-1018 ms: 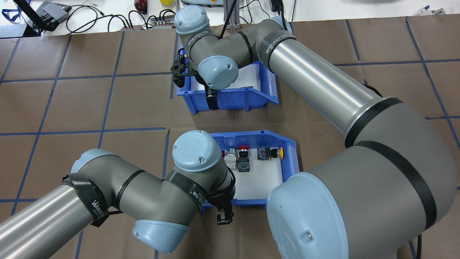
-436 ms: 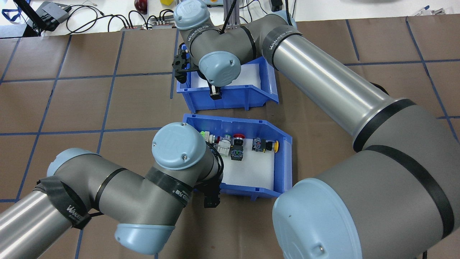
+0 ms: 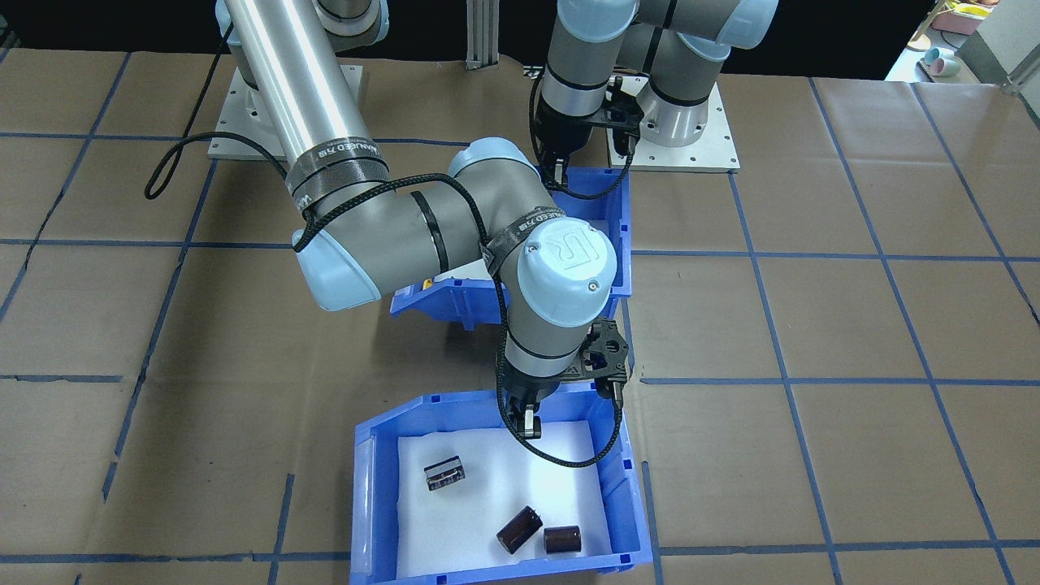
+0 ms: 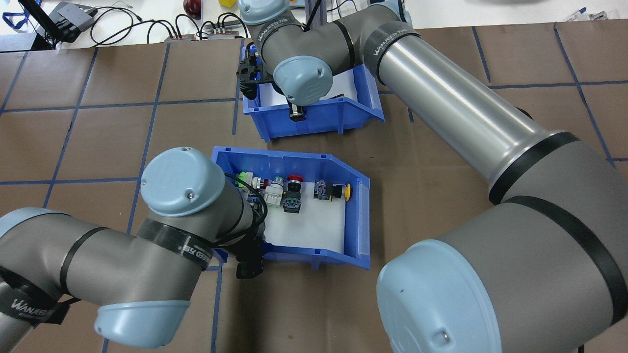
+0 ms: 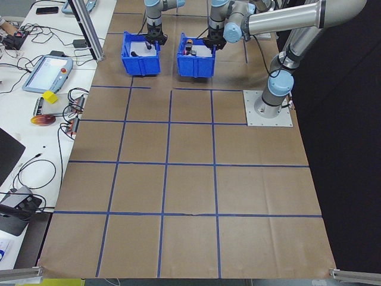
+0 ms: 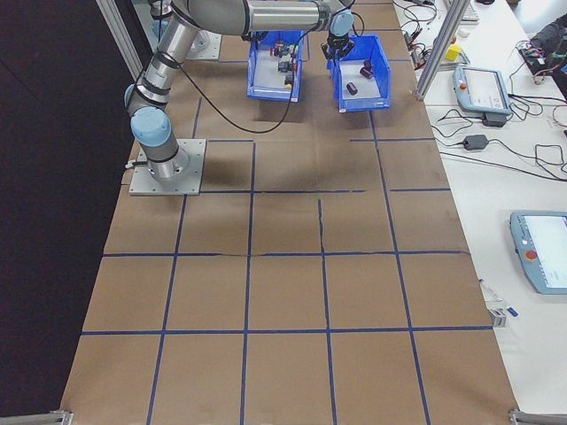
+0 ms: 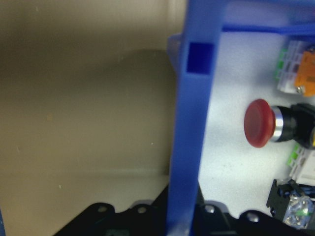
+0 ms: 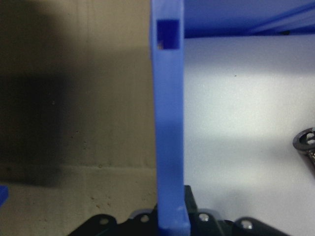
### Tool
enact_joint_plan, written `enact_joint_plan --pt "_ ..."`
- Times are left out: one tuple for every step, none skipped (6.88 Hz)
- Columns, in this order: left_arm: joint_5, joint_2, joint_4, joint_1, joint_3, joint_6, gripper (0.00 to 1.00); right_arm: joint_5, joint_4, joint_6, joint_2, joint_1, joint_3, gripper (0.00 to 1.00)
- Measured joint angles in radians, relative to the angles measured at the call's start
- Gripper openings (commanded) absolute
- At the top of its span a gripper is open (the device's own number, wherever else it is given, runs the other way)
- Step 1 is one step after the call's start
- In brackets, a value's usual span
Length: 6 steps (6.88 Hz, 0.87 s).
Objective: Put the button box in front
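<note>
**Overhead exterior.** The button box (image 4: 314,206) now sits further toward 9 o'clock than a moment ago, and closer to the second blue bin (image 4: 314,115) at 12 o'clock; its long axis runs roughly 9-to-3, slightly skewed, with the sloped cut-out end pointing to 3 o'clock. The left gripper (image 4: 248,255) is clamped on the box's near wall at its 7 o'clock corner. The right gripper (image 4: 296,112) pinches the near wall of the second bin. The shift suggests both bins are being swapped (a judgement, not a certainty), the button box not yet in front.

**Exterior front-facing.** The button box (image 3: 605,203) is largely hidden behind the right arm, at 12 o'clock of the second bin, which holds dark cylindrical parts (image 3: 520,528).

**Side views.** Both bins lie side by side near the robot's end of the table (image 5: 178,179).

**Left wrist-mounted.** The box wall stands between the closed jaws; a red mushroom button (image 7: 261,123) lies at 3 o'clock on the white liner (image 7: 231,162).

**Right wrist-mounted.** The bin wall is likewise gripped.
</note>
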Motion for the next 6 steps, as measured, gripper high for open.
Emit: enact_joint_plan --pt "0.001 0.025 -0.03 0.022 0.003 0.025 0.0 -0.014 0.008 -0.023 -0.015 -0.036 0.002 0.05" --pt "0.006 0.042 -0.043 0.04 0.009 0.045 0.0 -0.021 0.024 -0.077 -0.035 -0.09 0.005 0.05" --pt "0.021 0.05 -0.048 0.073 0.017 0.086 0.0 -0.024 0.043 -0.142 -0.056 -0.151 0.009 0.05" --pt "0.035 0.046 -0.05 0.117 0.029 0.14 0.0 -0.024 0.054 -0.204 -0.074 -0.213 0.017 0.05" --pt "0.039 0.024 -0.049 0.158 0.055 0.186 0.0 -0.025 0.059 -0.271 -0.096 -0.282 0.032 0.06" --pt "0.039 -0.024 -0.045 0.182 0.102 0.222 0.01 -0.022 0.06 -0.337 -0.127 -0.351 0.059 0.06"
